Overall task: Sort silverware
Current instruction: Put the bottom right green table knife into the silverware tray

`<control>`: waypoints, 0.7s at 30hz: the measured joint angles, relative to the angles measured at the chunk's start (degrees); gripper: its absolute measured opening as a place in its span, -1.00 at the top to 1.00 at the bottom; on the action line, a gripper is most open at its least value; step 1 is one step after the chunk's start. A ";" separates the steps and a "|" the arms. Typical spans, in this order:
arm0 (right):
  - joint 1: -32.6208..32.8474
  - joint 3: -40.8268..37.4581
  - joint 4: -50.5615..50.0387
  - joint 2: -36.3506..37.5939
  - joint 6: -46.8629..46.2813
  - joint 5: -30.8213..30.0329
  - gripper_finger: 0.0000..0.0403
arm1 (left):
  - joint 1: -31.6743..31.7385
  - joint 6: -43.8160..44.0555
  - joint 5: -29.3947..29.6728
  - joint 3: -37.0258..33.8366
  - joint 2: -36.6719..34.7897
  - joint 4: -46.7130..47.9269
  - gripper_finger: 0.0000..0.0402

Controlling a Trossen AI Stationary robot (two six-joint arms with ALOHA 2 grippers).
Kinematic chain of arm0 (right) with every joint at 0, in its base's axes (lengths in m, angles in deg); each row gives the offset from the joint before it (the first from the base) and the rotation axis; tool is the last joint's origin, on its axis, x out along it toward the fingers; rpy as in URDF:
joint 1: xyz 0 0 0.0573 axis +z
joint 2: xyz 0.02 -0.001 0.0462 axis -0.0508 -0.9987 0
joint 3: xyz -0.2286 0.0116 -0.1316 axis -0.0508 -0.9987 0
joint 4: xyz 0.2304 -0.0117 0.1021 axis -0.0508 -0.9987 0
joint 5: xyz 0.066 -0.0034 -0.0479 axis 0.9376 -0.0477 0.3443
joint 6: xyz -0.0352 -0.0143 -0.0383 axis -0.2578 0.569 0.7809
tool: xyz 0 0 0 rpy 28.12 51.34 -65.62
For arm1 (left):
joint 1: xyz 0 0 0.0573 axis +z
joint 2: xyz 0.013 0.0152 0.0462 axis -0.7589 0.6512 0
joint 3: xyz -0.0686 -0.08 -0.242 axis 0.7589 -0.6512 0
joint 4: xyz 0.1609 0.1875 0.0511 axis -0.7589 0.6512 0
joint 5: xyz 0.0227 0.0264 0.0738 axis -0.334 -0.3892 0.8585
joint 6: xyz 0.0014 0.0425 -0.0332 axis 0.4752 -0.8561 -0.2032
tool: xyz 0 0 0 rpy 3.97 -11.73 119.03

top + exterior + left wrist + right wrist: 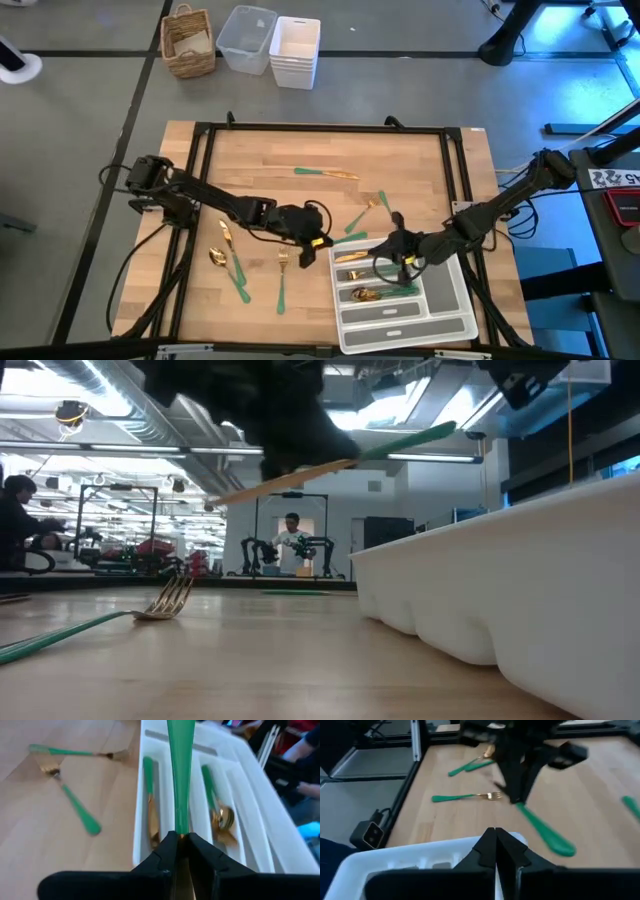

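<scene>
My left gripper [181, 840] is at the left edge of the white tray [420, 325] and is shut on one green-handled piece of silverware [340, 460]. My right gripper [495, 837] hovers over the tray's middle [398, 268], shut and empty. In the tray, a gold knife [150, 805] lies flat in one compartment, and spoons [220, 815] lie in another. Loose pieces lie flat on the wood: a fork [165, 600], more to the left [230, 262], and others toward the far side [325, 174]. My left gripper pinches the piece between its two fingers where the green handle meets the gold metal [181, 827]. It comes slanting down from the table's left, with the fingers along the piece. The piece is lifted clear and tilted; its green handle [180, 765] points over the tray and sits higher than the long gold end [260, 488].
The tray [520, 580] sits at the near right of the wooden table. A black frame [200, 140] borders the tabletop. Beyond the far edge, off the table, stand a wicker basket [188, 42] and plastic bins [270, 45]. People are visible in the room behind.
</scene>
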 joint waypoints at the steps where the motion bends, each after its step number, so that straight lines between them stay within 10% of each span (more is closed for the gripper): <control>1: 0.00 0.02 -1.24 1.21 0.37 -0.68 0.97 | 0.32 -0.12 -0.22 0.84 1.06 -1.46 0.88; 21: 0.00 0.00 -14.13 15.17 1.62 -6.35 0.97 | 2.16 -9.65 -1.46 27.26 27.20 -2.60 0.85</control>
